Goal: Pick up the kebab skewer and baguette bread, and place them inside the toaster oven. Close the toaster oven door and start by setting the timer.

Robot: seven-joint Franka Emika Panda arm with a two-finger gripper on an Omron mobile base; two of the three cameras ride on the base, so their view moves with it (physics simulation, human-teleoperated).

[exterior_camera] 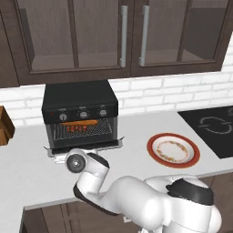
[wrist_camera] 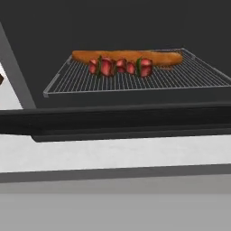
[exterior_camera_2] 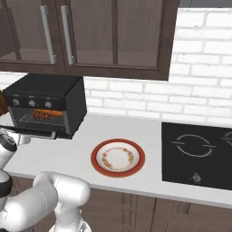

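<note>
The black toaster oven stands on the counter with its door dropped flat. On its wire rack lies the orange-brown baguette bread. Just in front of it is the kebab skewer with red chunks. My wrist sits low, right before the door's front edge. The hand view looks along the door into the oven. My fingertips are hidden and nothing is held; the gripper stands open.
An empty red-rimmed plate lies right of the oven. The black cooktop is further right. A brown object sits at the left edge. Three knobs run above the oven opening. Wall cabinets hang overhead.
</note>
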